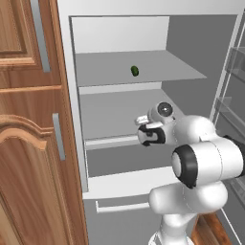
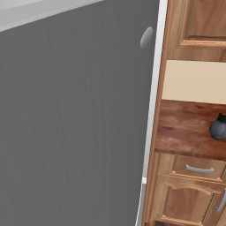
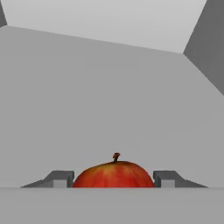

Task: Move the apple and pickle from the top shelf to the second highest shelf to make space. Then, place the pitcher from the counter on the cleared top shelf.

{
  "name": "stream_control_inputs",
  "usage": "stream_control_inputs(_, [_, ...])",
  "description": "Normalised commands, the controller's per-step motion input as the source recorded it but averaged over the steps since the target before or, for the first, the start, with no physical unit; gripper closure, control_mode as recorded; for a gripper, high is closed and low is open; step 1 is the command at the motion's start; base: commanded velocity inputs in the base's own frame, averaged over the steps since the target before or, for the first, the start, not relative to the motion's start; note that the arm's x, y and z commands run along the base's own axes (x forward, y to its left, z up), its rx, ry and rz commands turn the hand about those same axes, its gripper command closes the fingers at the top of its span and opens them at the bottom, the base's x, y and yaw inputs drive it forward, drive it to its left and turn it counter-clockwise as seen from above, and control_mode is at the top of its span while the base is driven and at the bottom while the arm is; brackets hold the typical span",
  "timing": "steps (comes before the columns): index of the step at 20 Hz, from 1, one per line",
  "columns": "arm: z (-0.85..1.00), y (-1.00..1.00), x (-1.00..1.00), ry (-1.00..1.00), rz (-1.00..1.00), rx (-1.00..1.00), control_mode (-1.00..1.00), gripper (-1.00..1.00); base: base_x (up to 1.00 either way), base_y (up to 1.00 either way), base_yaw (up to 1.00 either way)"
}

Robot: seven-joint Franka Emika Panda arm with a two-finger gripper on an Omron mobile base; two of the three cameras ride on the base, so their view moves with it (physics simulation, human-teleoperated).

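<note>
The red apple (image 3: 113,174) sits between my gripper's (image 3: 113,180) two finger tips, which press on it from both sides. In the left base view my gripper (image 1: 143,125) reaches into the open fridge just above the second highest shelf (image 1: 107,115); whether the apple touches that shelf I cannot tell. The small dark green pickle (image 1: 135,71) lies on the top shelf (image 1: 100,72), above and a little left of my hand. The dark grey pitcher (image 2: 219,128) stands on the red-brown counter (image 2: 185,128), to the right of the fridge.
A tall wooden cabinet (image 1: 28,119) flanks the fridge on the left. The open fridge door with its bins (image 1: 234,62) stands at the right, and its grey outer face (image 2: 75,119) blocks much of the right base view. Lower shelves and a drawer (image 1: 124,206) lie below my hand.
</note>
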Motion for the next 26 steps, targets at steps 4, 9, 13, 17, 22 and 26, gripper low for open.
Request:
stream_control_inputs(4, [-0.06, -0.03, 0.58, 0.00, 0.00, 0.01, -1.00, 1.00, 0.00, 0.00, 0.00])
stream_control_inputs(9, [-0.05, 0.00, 0.60, 0.00, 0.00, 0.00, -1.00, 1.00, 0.00, 0.00, 0.00])
stream_control_inputs(13, [-0.06, 0.00, 0.53, 0.00, 0.00, 0.00, -1.00, -1.00, 0.00, 0.00, 0.00])
stream_control_inputs(17, [-0.02, 0.00, 0.37, 0.00, 0.00, 0.00, -1.00, -1.00, 0.00, 0.00, 0.00])
stream_control_inputs(22, [0.00, 0.00, 0.17, 0.00, 0.00, 0.00, -1.00, -1.00, 0.00, 0.00, 0.00])
stream_control_inputs(26, [0.02, 0.00, 0.00, 0.00, 0.00, 0.00, -1.00, -1.00, 0.00, 0.00, 0.00])
